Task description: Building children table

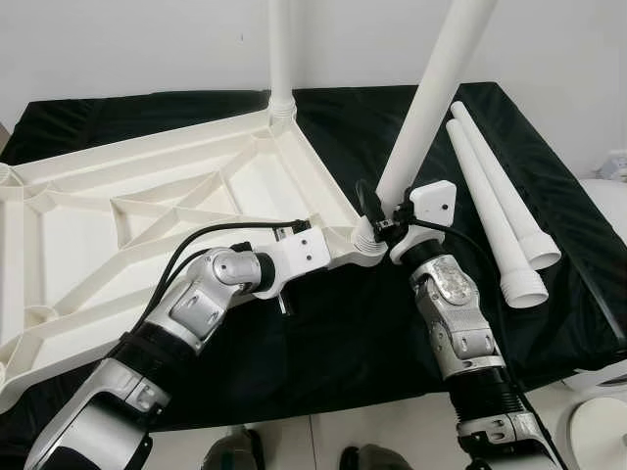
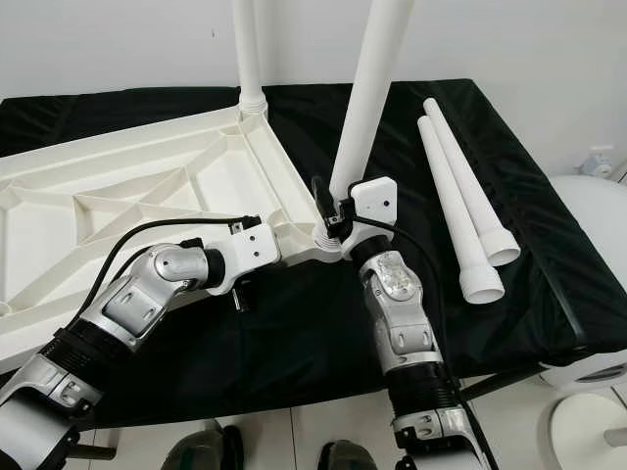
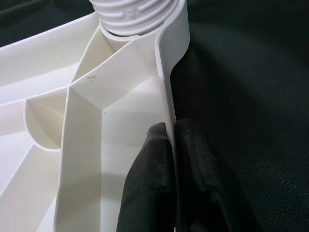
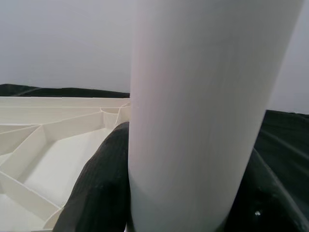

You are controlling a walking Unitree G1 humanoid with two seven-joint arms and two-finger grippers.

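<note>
A white ribbed plastic tabletop (image 1: 147,206) lies upside down on a black cloth (image 1: 549,176) that covers the work surface, its stiffening ribs facing up. It takes up the cloth from about nine o'clock to the centre of the head views. One white round plastic leg (image 1: 281,54) stands upright in the far corner socket at twelve o'clock.

At the near corner, in the centre of the head views, a second white tube leg (image 1: 431,93) sits with its threaded end in the corner socket (image 1: 366,238) and leans toward one o'clock. The right gripper (image 4: 188,203) is clenched on this leg just above the socket; in the right wrist view the tube runs up between the two black fingers (image 4: 99,188), one on each side and touching it.

The left gripper (image 3: 174,159) grasps the tabletop's side rim (image 3: 169,77) just beside that same socket. In the left wrist view the thin white wall passes between the fingertips (image 3: 152,159), one inside the rim and one outside.

Two spare white legs (image 1: 500,211) lie side by side on the cloth at three o'clock, flared ends toward the robot.
</note>
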